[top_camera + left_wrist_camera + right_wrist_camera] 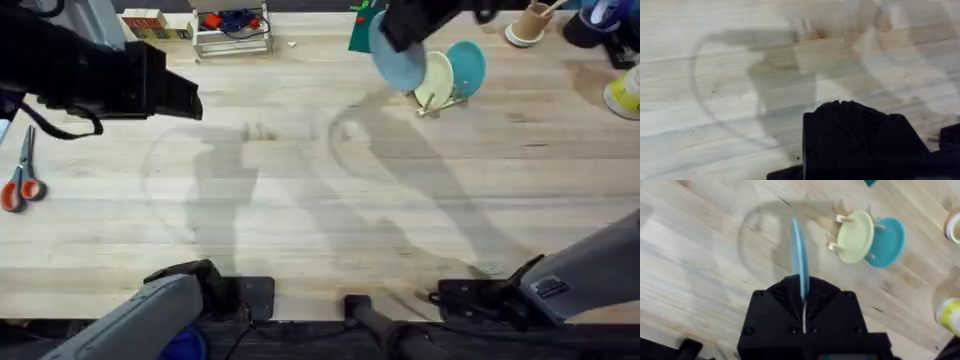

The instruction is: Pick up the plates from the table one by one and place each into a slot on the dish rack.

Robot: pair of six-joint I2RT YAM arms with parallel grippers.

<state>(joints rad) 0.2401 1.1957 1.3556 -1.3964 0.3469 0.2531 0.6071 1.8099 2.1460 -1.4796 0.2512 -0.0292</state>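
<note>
You have one table of pale planks in front of you, and on it, toward its far side, one small wooden dish rack, which serves as the landmark here.

Three plates are in play. Two already stand on edge in the dish rack: a cream-yellow plate and, just behind it, touching or nearly so, a teal plate. The third, the pale sky blue plate, is off the table, held in the air just beside the rack on the cream plate's side.

Your right gripper is clenched on the blue plate's rim; in the right wrist view the plate stands edge-on, upright between the fingers, with the rack and its two plates a little apart from it. The right arm reaches from its base all the way across the table to the rack.

Your left gripper hangs above bare table, well apart from the rack. Its jaws are clenched.

One pair of orange-handled scissors lies far from the rack, at the table's left edge.

No readable writing appears anywhere.
</note>
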